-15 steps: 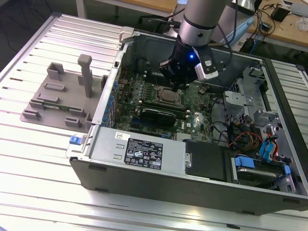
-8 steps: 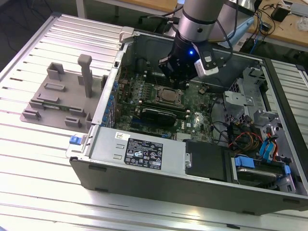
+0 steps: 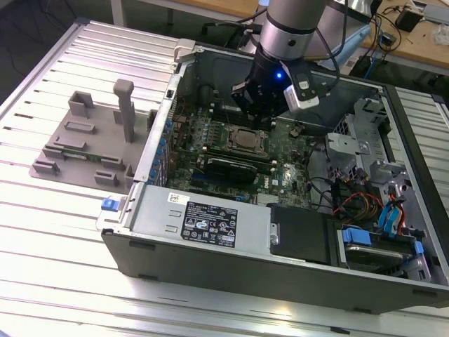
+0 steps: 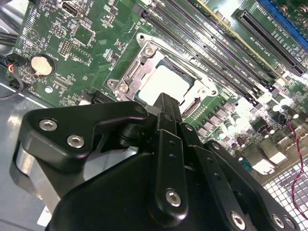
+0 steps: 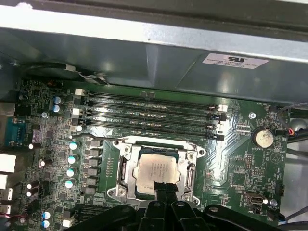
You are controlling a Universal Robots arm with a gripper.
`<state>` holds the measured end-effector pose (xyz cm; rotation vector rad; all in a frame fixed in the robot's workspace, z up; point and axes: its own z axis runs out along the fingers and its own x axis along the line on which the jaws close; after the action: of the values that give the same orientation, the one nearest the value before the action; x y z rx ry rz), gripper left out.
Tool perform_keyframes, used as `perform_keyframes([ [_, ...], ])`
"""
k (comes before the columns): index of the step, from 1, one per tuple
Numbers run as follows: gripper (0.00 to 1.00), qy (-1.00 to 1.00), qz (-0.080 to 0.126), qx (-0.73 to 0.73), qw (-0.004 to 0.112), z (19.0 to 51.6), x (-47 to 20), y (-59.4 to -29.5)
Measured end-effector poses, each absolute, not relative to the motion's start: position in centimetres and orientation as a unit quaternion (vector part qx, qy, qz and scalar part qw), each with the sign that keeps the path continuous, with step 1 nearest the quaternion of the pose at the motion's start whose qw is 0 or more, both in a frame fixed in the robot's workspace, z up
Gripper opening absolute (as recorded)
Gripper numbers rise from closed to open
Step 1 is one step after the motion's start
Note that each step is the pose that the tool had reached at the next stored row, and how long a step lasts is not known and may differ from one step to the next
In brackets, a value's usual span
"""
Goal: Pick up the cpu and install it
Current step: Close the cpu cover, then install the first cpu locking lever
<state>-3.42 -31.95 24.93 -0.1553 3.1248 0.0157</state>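
Observation:
The cpu [image 3: 245, 139], a flat square chip with a silvery top plate, lies flat inside the metal-framed socket [image 5: 122, 144] on the green motherboard [image 3: 298, 158]. In both wrist views the cpu [image 5: 155, 168] [image 4: 161, 84] has its top face bare, with the socket frame [image 4: 139, 53] around it. My gripper [image 3: 255, 118] hangs just over the socket inside the open computer case. Its black fingers [image 5: 163, 188] [image 4: 166, 103] are pressed together above the cpu's near edge, with nothing between them.
The computer case [image 3: 393, 105] lies open on a ribbed metal table. Memory slots [image 5: 149, 113] run beside the socket, and a coin battery [image 5: 263, 138] sits nearby. A power supply [image 3: 203, 221] and drive bays [image 3: 379, 239] fill the near side. A grey fixture [image 3: 91, 140] stands at the exterior view's left.

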Motion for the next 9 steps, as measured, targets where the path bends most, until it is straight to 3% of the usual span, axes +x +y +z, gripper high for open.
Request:
perform_keyframes([
  [9, 0.11, 0.999, 0.005, -0.050, 0.006, 25.10, -3.42, -31.96],
])
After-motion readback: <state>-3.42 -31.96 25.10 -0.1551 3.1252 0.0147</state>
